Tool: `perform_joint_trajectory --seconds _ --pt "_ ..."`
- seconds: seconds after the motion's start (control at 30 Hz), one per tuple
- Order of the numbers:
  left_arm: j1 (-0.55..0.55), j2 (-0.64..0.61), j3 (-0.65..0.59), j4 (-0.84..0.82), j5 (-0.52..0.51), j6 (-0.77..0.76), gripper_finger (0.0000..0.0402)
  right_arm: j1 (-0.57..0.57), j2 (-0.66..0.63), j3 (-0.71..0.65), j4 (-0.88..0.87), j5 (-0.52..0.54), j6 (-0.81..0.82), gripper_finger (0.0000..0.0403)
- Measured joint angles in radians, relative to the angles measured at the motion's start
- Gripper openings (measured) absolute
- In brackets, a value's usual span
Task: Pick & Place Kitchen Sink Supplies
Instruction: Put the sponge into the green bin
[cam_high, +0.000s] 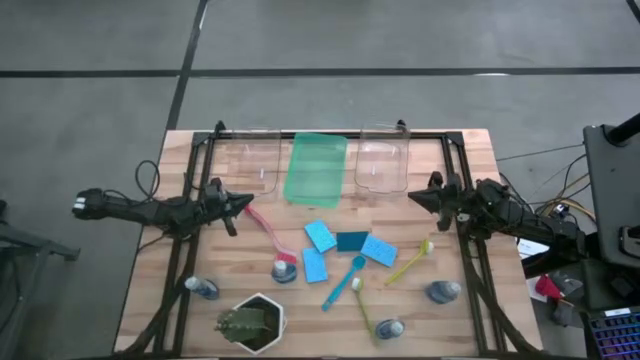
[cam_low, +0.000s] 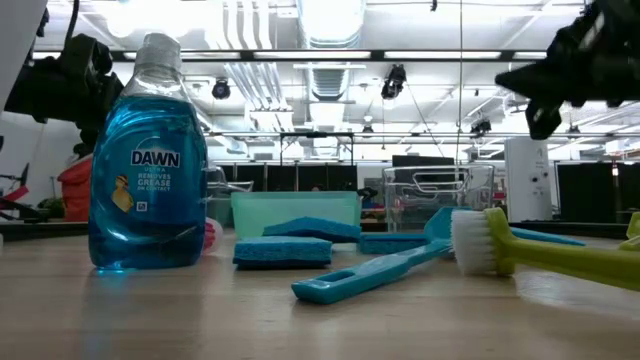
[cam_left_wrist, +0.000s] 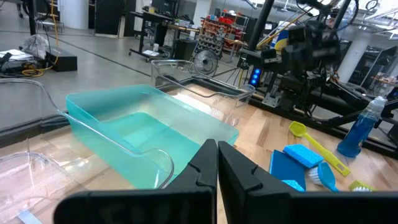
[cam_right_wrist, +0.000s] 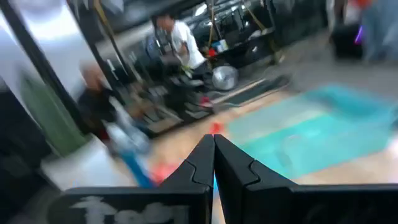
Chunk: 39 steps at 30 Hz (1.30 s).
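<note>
Several flat blue sponges (cam_high: 320, 236) lie mid-table among a red brush (cam_high: 268, 235), a blue brush (cam_high: 343, 283) and a yellow-green brush (cam_high: 410, 262). A second yellow-green brush (cam_high: 365, 310) lies nearer the front. Small blue bottles stand at the near left (cam_high: 202, 288), near right (cam_high: 443, 291) and front (cam_high: 390, 327). My left gripper (cam_high: 248, 203) is shut and holds nothing, hovering level above the table's left side, by the red brush's handle end. My right gripper (cam_high: 412, 197) is shut with nothing in it, raised over the right side.
A green tray (cam_high: 316, 168) sits at the far middle between two clear bins (cam_high: 250, 160) (cam_high: 382, 160). A plant in a white pot (cam_high: 250, 322) stands at the near edge. Black frame rails (cam_high: 190, 250) run along both sides of the table.
</note>
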Motion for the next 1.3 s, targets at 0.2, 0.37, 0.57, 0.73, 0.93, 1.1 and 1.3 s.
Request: perform_joint_trajectory --seconds 0.2,0.37,0.57,0.73,0.93,1.1,1.3 --pt "0.000 0.000 0.000 0.000 0.000 0.000 0.0007 0.000 0.007 0.041 -0.062 -0.014 0.350 0.0009" --pt "0.000 0.000 0.000 0.003 0.000 0.000 0.0007 0.000 0.035 0.037 -0.032 -0.080 0.574 0.0009" --pt "0.000 0.001 0.000 0.004 0.000 0.000 0.0007 0.026 0.109 0.034 0.018 -0.130 0.823 0.0012" --pt "0.000 0.001 0.000 0.007 0.000 0.000 0.0007 0.105 0.213 0.090 0.031 -0.130 0.925 0.0043" --pt "0.000 0.001 0.000 0.014 0.000 0.000 0.0007 0.234 0.419 0.237 -0.012 -0.106 0.952 0.0106" --pt "0.000 0.001 0.000 0.017 0.000 0.000 0.0007 0.307 0.619 0.387 -0.219 -0.099 0.956 0.0153" --pt "0.000 0.001 0.000 0.018 0.000 0.000 0.0007 0.350 0.826 0.547 -0.620 -0.099 0.926 0.0182"
